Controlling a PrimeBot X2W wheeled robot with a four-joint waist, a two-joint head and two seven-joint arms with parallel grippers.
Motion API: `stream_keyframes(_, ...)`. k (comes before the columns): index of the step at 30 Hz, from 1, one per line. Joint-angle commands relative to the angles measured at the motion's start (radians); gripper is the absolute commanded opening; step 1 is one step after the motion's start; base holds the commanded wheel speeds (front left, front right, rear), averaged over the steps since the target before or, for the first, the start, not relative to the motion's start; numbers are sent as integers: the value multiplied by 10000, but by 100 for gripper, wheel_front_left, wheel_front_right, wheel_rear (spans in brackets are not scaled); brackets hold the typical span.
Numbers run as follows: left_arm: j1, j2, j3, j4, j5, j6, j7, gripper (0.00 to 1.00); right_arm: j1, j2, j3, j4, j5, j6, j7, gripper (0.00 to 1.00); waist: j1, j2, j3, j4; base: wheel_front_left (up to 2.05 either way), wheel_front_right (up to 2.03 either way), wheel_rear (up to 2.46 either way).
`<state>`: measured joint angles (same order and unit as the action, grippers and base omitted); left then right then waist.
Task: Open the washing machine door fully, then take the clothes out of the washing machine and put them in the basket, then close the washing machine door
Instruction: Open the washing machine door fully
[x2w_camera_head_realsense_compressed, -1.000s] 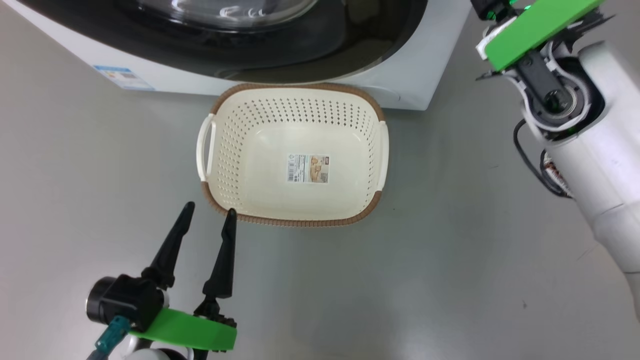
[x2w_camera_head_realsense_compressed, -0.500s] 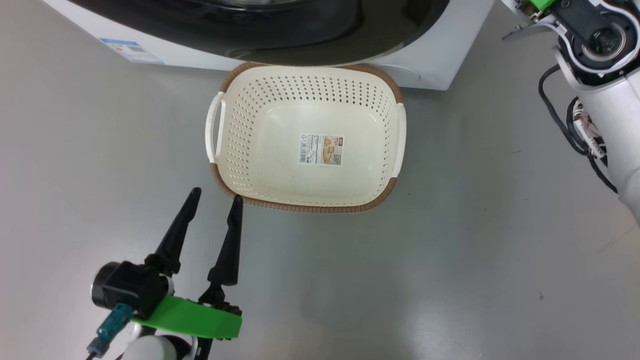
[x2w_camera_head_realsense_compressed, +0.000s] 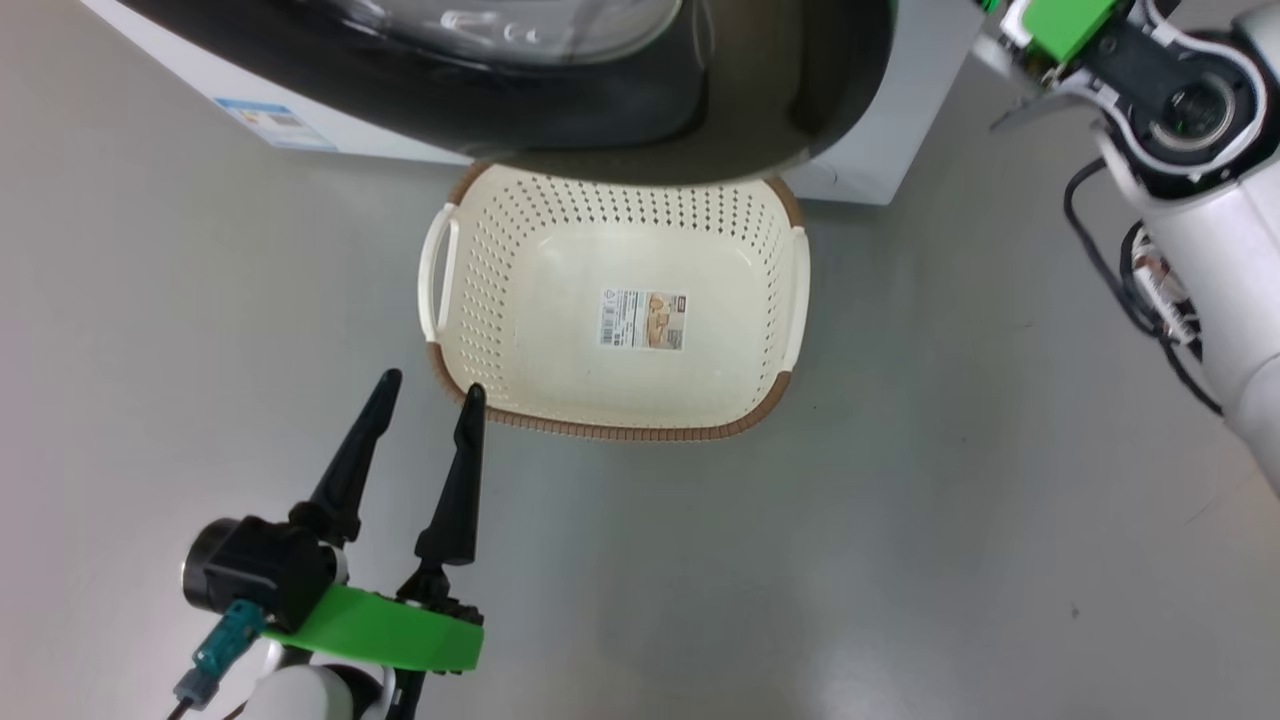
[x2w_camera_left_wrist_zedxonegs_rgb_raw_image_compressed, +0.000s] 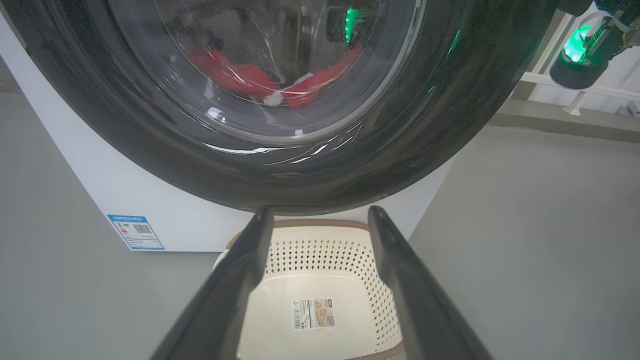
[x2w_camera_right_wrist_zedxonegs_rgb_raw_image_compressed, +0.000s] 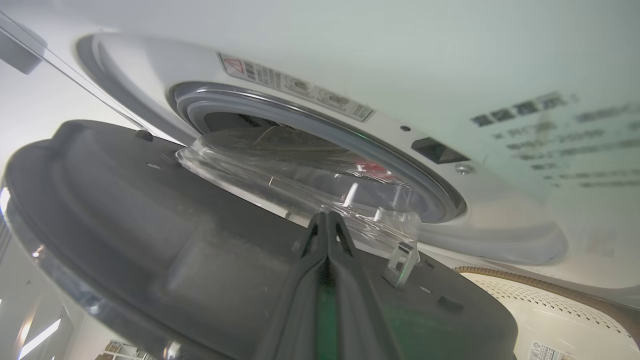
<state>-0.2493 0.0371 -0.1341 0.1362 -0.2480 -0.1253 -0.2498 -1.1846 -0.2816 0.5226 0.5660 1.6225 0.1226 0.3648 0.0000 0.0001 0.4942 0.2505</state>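
The washing machine stands at the top of the head view. Its door hangs ajar, the black rim reaching over the far edge of the basket, which is empty on the floor. The clothes show red through the door glass and inside the drum. My right gripper is shut on nothing, tips against the door's dark inner face by the glass bowl. My left gripper is open, high above the floor by the basket's near left corner, its own camera looking at the door.
Grey floor spreads around the basket. My right forearm with its cables crosses the upper right of the head view. A blue label marks the machine's lower left front. A white rail stands beyond the machine.
The door has swung outward and now overhangs the basket's far rim. The head camera has shifted. My right arm has moved with the door; the left gripper stays open in place.
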Motion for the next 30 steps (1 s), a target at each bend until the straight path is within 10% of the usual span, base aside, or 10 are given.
stream_keyframes(1,52,148,326,-188,-6,-54,-120,100,295,492,106,-451,51,81,146,0,0,-1,-148,-57,0,0,0)
stream_keyframes(30,1340,132,228,-170,74,-54,-120,100,3559,988,300,-1872,104,81,1203,0,0,-1,-2233,332,0,0,0)
